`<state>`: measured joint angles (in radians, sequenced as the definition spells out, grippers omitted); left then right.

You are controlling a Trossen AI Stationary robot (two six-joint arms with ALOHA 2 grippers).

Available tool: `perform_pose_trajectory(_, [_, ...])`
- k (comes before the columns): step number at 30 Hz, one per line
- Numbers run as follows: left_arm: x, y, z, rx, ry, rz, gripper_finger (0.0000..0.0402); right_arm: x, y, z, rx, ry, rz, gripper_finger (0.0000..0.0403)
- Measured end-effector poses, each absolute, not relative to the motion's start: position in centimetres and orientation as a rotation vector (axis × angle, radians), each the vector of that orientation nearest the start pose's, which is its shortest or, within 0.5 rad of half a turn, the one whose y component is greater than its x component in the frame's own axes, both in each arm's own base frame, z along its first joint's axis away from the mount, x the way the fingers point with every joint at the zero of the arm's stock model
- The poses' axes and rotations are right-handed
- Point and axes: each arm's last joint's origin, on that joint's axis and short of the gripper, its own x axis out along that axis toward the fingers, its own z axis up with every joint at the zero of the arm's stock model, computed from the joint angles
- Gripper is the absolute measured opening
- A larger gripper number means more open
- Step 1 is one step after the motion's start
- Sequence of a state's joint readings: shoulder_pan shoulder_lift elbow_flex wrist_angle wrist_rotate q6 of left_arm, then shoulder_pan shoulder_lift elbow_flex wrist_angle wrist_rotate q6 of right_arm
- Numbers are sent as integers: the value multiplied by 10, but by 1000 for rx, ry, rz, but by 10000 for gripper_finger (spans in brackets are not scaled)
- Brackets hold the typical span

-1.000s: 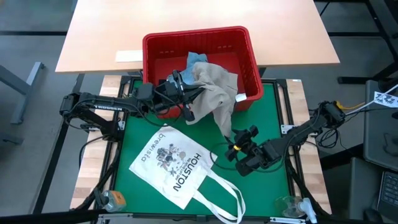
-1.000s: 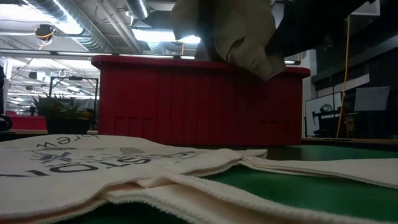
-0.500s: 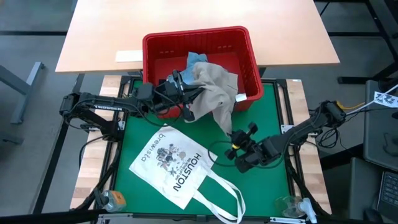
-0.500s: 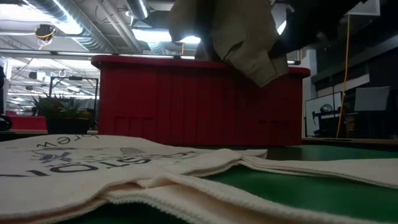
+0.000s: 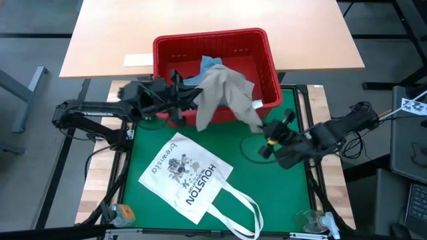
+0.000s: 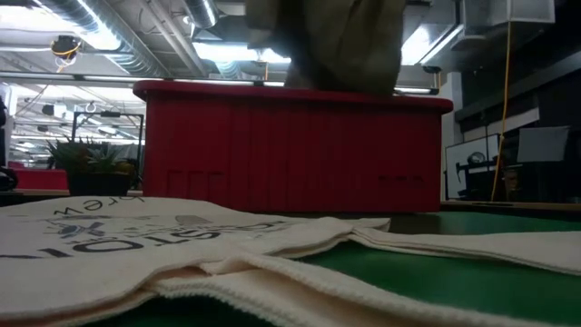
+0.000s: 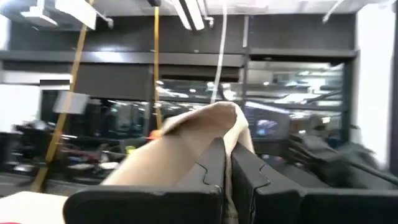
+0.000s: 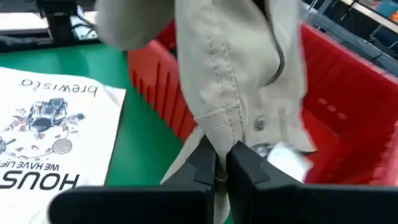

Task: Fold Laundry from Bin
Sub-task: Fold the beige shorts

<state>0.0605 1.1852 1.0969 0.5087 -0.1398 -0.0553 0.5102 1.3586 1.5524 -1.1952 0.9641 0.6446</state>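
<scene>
The red bin (image 5: pixel 267 63) sits at the twelve o'clock edge of the green worktop (image 5: pixel 280 187), its near wall right at the mat's far border. A beige garment (image 5: pixel 223 93) is lifted out over that near wall, stretched between both claws. Its long axis runs roughly from nine to four o'clock, sagging in a loose peak over the bin's front rim. The left claw (image 5: pixel 175 100) is at the bin's near left corner, closed tight on one end of the beige cloth, which bulges up between its fingers (image 7: pixel 208 177) in the wrist view. The right claw (image 5: pixel 267 133) is just off the bin's near right corner, at about three o'clock on the mat, pinched shut on a seamed hem of the same garment. A light blue piece (image 5: pixel 210 63) lies inside the bin behind it. The white tote bag (image 5: pixel 187 177) covers the seven o'clock part of the mat, handles trailing toward five; bare green remains between the tote and the bin's near wall.
</scene>
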Motion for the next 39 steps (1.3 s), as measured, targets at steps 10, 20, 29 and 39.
perform_pose_trajectory(10, [212,11,429,-269,-210,-28,0,190,81,466,-63,564,-480,13])
perform_pose_trajectory(20, [190,1,412,-422,90,-299,0,175,78,479,-62,688,-277,9])
perform_pose_trajectory(29, [188,-1,381,-567,425,-234,0,173,84,471,27,856,-106,7])
perform_pose_trajectory(39, [210,-38,358,-571,616,-279,0,201,105,429,135,1096,-65,12])
